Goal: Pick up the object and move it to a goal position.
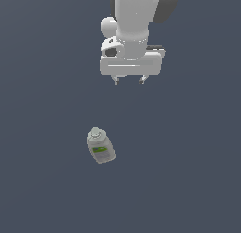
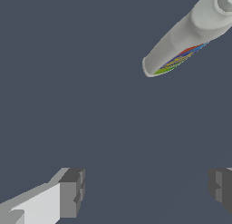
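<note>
Two dark grey fingertip pads nearest the wrist camera, one at each lower corner of the wrist view, set wide apart with bare dark blue-grey tabletop between them. End effector spread open, nothing between the fingers, nothing held. Seen in the exterior view hanging from the white arm near the upper middle of the picture, fingers pointing down at the tabletop, only the two short finger ends showing below the pale gripper body. Height above the surface not determinable from either view. Bottle standing upright on the tabletop, well apart from the end effector, lower in the exterior view and toward the exterior view's left. Small, pale grey-white, round cap directed toward the upper part of the exterior view, green label patch facing the exterior camera with a band of grey fine print beside it, too small to read. Long axis appearing slightly tilted, base end toward the exterior view's lower right. Same bottle visible in the wrist view away from the pads, cap end cut off at the picture corner, coloured label edge showing along one flank. No contact between bottle and end effector.
</note>
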`<act>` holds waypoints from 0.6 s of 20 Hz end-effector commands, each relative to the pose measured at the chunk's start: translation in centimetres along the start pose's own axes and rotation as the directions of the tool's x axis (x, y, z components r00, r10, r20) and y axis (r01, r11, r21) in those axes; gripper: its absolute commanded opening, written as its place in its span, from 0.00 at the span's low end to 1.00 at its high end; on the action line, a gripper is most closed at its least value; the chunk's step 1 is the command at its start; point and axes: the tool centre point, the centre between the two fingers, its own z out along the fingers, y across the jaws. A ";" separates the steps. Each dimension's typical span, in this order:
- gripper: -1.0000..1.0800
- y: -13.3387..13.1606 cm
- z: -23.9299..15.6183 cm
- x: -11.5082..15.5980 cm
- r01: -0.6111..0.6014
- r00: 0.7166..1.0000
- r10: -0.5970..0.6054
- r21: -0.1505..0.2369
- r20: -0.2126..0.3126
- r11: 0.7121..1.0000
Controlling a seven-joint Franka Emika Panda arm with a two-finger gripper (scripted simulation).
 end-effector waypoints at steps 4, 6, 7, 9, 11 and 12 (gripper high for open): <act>0.96 0.7 0.0 1.4 -0.098 0.995 0.098 0.008 0.000 0.995; 0.96 1.1 0.0 2.1 -0.146 0.989 0.146 0.012 0.000 0.989; 0.96 1.3 0.0 2.5 -0.172 0.985 0.172 0.013 0.000 0.985; 0.96 1.7 0.0 3.3 -0.228 0.974 0.228 0.017 0.000 0.973; 0.96 2.2 0.0 4.2 -0.289 0.957 0.289 0.020 0.001 0.957; 0.96 2.5 0.0 4.7 -0.320 0.948 0.320 0.022 0.002 0.947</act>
